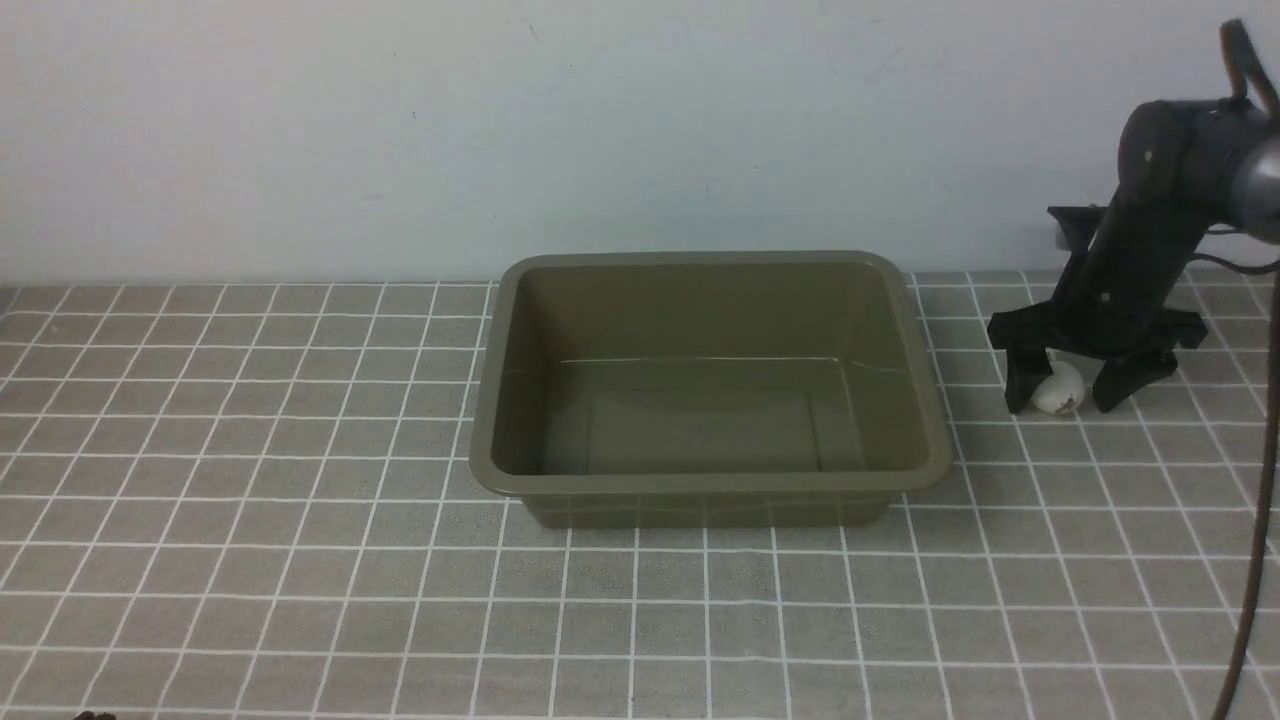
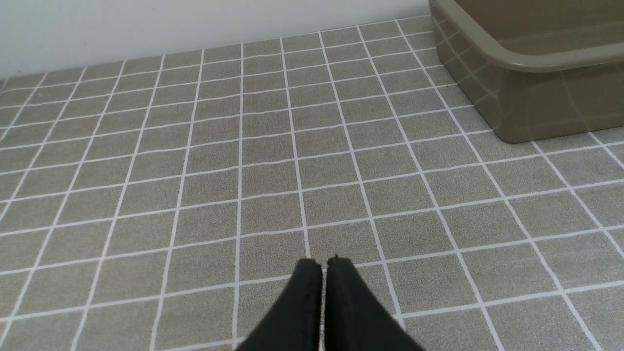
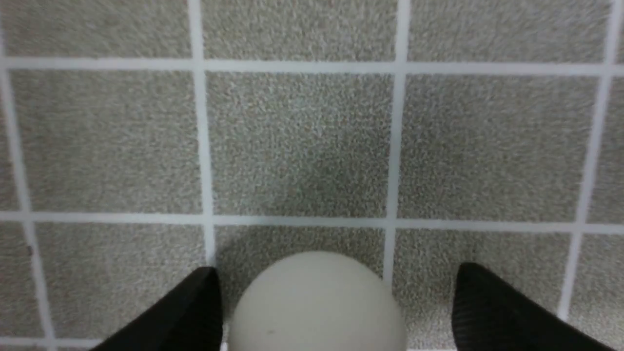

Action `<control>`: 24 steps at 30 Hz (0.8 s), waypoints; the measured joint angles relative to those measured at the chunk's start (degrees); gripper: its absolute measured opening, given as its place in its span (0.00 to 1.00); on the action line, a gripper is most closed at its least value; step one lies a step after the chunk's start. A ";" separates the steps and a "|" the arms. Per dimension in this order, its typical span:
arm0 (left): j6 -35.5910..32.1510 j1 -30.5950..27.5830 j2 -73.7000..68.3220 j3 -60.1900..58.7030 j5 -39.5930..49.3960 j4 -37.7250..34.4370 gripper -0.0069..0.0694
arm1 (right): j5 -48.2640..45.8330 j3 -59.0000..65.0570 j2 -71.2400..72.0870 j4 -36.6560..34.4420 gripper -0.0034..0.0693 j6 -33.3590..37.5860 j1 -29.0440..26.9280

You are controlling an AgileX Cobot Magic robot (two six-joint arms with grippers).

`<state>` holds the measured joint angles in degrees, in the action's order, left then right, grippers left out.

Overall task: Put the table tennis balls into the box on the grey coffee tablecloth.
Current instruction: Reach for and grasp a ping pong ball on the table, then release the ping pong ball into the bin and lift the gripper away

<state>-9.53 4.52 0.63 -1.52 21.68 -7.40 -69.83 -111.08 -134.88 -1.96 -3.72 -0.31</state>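
Ball [image 3: 317,302] base cut at view edge; box [image 2: 536,97] mostly beyond left wrist view.

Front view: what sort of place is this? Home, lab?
Probably a staged robot test bench, not a home: a gridded grey tablecloth against a bare pale wall, holding just one olive box and one white ball, with the right tool open around the ball.

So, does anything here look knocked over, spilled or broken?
Nothing stands out. The box sits upright and empty on the tablecloth, which lies flat. The ball rests on the cloth to the right of the box, between the open fingers of the right gripper. The left gripper is shut over bare cloth.
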 joint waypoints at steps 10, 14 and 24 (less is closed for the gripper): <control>0.00 0.00 0.00 0.00 0.00 0.00 0.08 | -0.41 0.00 2.62 -0.01 0.54 1.52 0.00; 0.00 0.00 0.00 0.00 0.00 0.00 0.08 | -0.42 0.12 11.00 -2.59 0.54 2.48 0.24; 0.00 0.00 0.00 0.00 0.00 0.00 0.08 | -1.44 0.07 24.47 -15.77 0.54 6.31 14.48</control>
<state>-9.53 4.52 0.63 -1.52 21.68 -7.40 -71.26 -111.01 -110.41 -17.72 2.60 14.17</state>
